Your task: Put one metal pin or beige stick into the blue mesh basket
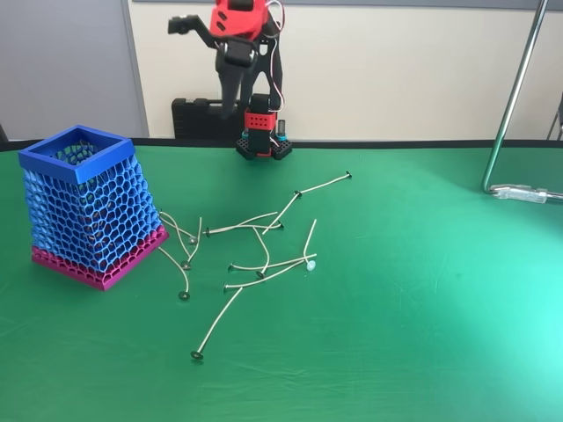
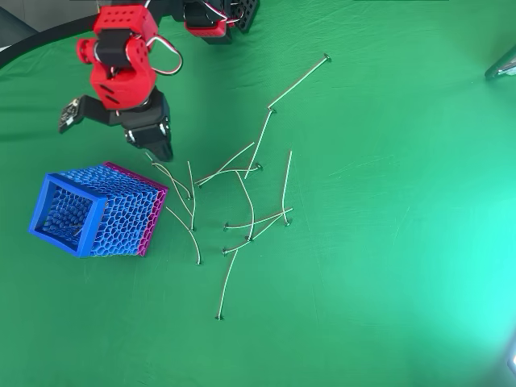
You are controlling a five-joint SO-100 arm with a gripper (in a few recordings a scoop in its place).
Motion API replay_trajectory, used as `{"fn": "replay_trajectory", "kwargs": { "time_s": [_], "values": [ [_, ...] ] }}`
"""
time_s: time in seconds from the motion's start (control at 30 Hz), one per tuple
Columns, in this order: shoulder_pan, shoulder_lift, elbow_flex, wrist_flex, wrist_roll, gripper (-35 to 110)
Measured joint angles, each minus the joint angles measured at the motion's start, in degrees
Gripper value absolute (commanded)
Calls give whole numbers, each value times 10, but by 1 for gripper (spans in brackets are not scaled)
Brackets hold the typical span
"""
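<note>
Basket: tall square blue honeycomb-mesh basket (image 2: 89,214) with solid blue rim and magenta-pink base, left on green desk (image 2: 387,242); upright, mouth open upward; some thin pieces seemingly inside.
Tool: red-and-black two-finger tool (image 2: 113,133), raised above desk, just behind basket in overhead view; fingers fully shut, holding nothing.
Nearest pins: thin beige sticks with small metal heads (image 2: 173,181), just right of basket base, long axes running roughly away from arm.
Main scatter: crossing, overlapping pins (image 2: 250,205) at desk centre, axes mixed.
Lone pin: straight pin (image 2: 298,81) at far right of scatter, lying diagonally.
Method, judged: choose uncrossed pin, close across its long axis at mid-length, lift clear, release over rim.
</note>
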Motion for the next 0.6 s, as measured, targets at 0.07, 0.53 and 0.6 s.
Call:
{"fn": "replay_trajectory", "kwargs": {
  "time_s": [0.07,0.53,0.6],
  "values": [
    [-13,37,71,-34,4,1],
    [-49,316,528,-304,33,1],
    [-47,352,586,-335,36,1]
  ]
}}
